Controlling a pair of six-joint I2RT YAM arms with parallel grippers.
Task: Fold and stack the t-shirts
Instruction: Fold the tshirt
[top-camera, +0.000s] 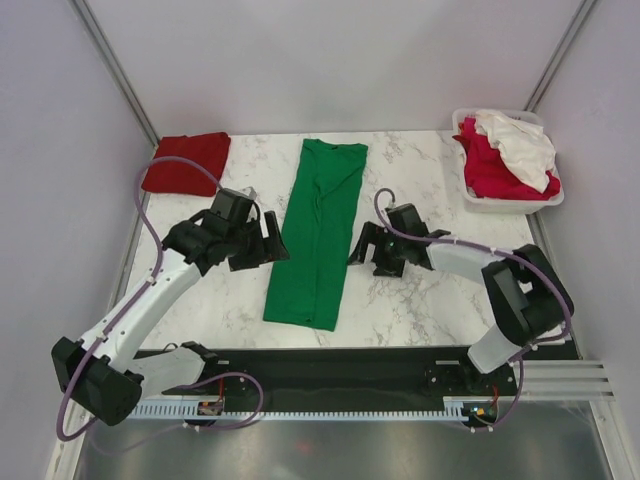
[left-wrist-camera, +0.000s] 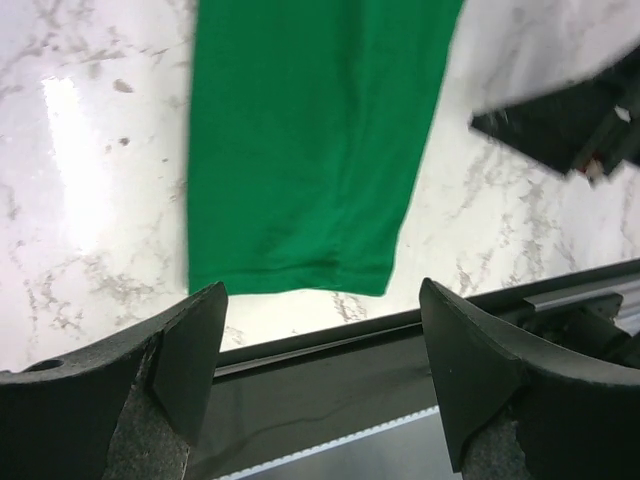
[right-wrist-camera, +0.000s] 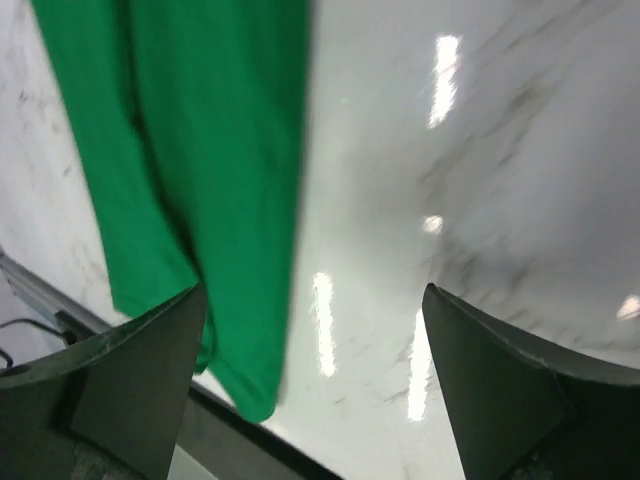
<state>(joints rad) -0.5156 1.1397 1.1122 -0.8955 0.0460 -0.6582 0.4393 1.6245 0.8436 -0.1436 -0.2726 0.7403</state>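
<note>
Green shirt (top-camera: 318, 232) half-folded at centre; red shirt (top-camera: 186, 163) done at ten o'clock; more shirts (top-camera: 500, 165) in basket (top-camera: 512, 206) at two. Left gripper (top-camera: 268, 240) and right gripper (top-camera: 362, 250) gape empty.

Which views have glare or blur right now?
Top external: sharp, evenly lit. Left wrist: white glare patch on the marble table, green t-shirt edges soft. Right wrist: heavy blur on the green t-shirt, streaky light reflections on the table.

A white plastic basket (top-camera: 500, 207) sits at the far right corner of the marble table (top-camera: 420, 300). Pale walls (top-camera: 330, 60) surround it, perhaps fabric panels.
</note>
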